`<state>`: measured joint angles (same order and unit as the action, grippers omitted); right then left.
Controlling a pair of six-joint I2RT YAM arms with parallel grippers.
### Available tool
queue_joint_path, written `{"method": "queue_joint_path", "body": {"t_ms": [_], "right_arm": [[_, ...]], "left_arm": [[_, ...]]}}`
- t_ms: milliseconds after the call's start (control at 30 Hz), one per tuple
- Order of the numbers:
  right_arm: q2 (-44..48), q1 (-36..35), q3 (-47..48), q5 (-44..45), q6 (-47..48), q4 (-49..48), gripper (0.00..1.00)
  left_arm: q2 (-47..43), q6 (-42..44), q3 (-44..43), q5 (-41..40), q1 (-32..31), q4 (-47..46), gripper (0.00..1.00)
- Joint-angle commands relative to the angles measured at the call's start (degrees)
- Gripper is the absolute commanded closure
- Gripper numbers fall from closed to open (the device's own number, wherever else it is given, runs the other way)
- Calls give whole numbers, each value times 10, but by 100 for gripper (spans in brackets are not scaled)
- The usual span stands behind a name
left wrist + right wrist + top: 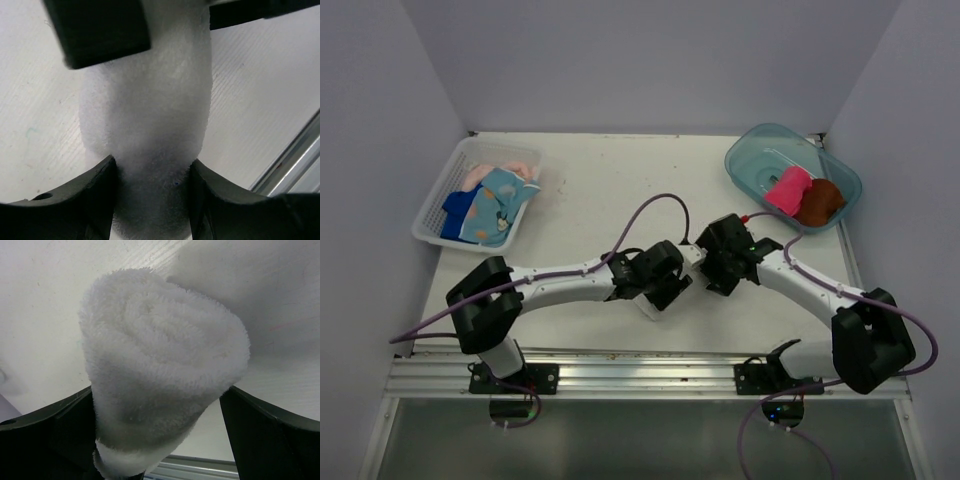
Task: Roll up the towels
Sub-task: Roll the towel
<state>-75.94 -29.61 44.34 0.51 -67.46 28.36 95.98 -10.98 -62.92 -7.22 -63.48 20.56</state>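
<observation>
ok so the white towel [160,350] is rolled up into a fat, fluffy log. In the right wrist view you're looking pretty much straight at one end of it, and you can make out the spiral of the layers in the terry. It fills the middle of that frame. The end is a bit lopsided, more of a rounded triangle than a clean circle.

In the left wrist view the same roll runs from the bottom centre up to the top centre of the frame. So its long axis goes bottom to top there, with a slight bow to the left. It gets narrower at the bottom, where it's pinched.

The left gripper [152,172] is clamped on that near end, with both fingers [95,200] pressed into the sides of the roll. The right gripper [160,410] is spread wide around the other end. Its finger at lower right stands clear of the cloth, so it's not gripping anything.

From the top camera the roll sits in the middle of the table [590,180], mostly buried under the two grippers. Only a white scrap pokes out below the left one, so I can't tell its direction from there.

Upper left, the basket [435,215] holds the cartoon-print towel [500,205], the royal blue towel [455,212] and the peach towel [510,168]. Upper right, the teal tub [750,150] has the pink towel [787,190] and the brown towel [820,203], touching side by side.
</observation>
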Motion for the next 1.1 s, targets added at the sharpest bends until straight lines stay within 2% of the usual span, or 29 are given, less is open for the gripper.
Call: {"method": "queue_joint_path", "body": {"t_ms": [0, 167, 367, 733, 1067], "right_arm": [[19, -1, -21, 1, 11, -2, 2], [8, -1, -41, -3, 15, -41, 2], [-8, -2, -51, -26, 18, -95, 2], [-32, -4, -65, -24, 22, -119, 2], [-48, -5, -76, -16, 24, -143, 11]], "left_arm": [[-11, -34, 39, 163, 45, -40, 46], [-6, -54, 66, 269, 85, -77, 46], [14, -75, 74, 355, 114, -104, 47], [32, -130, 104, 462, 158, -171, 48], [47, -174, 126, 507, 179, -226, 47]]}}
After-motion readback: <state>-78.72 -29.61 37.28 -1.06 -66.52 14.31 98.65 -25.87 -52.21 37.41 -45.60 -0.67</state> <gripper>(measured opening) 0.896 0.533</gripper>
